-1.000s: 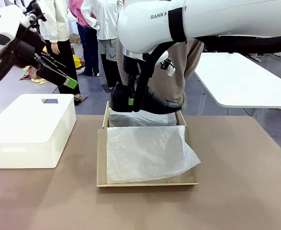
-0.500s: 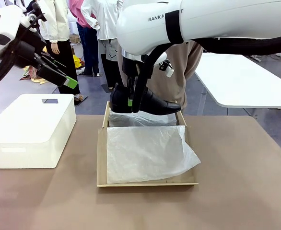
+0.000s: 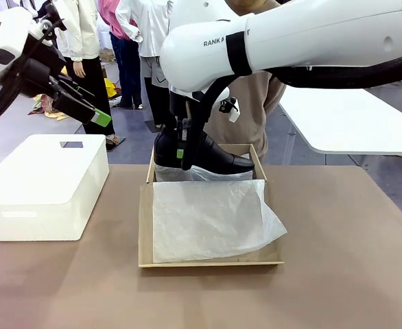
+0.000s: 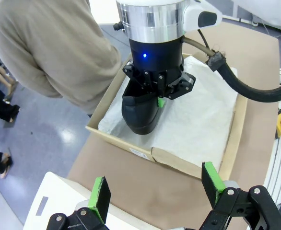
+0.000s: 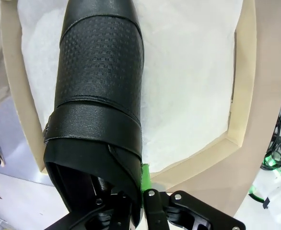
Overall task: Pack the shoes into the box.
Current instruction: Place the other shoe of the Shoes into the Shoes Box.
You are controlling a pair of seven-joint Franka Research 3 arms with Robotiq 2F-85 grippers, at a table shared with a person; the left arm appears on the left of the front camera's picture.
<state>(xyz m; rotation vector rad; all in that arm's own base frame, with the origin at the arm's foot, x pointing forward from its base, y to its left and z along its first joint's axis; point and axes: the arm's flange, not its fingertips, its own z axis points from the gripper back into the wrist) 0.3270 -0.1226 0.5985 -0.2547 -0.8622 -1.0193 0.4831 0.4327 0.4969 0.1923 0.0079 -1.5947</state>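
Observation:
One black glossy shoe (image 3: 204,157) hangs heel-up over the far half of the tan cardboard box (image 3: 145,226), toe pointing right and just above the white tissue paper (image 3: 208,216). My right gripper (image 3: 182,149) is shut on the shoe's heel edge. From the right wrist view, the shoe (image 5: 99,86) runs away from the right gripper (image 5: 139,194) over the tissue inside the box (image 5: 243,96). My left gripper (image 3: 91,112) is held high at the left, open and holding nothing. The left wrist view has the left gripper (image 4: 155,189) facing the shoe (image 4: 139,112) and box (image 4: 131,148).
A white plastic bin (image 3: 46,185) stands left of the box, under my left gripper. A person in a tan sweater (image 3: 256,110) stands right behind the box at the table's far edge. A white table (image 3: 345,116) is at the back right.
My right arm has lowered the shoe toward the box, and its toe has dipped closer to the tissue. The left arm has stayed still.

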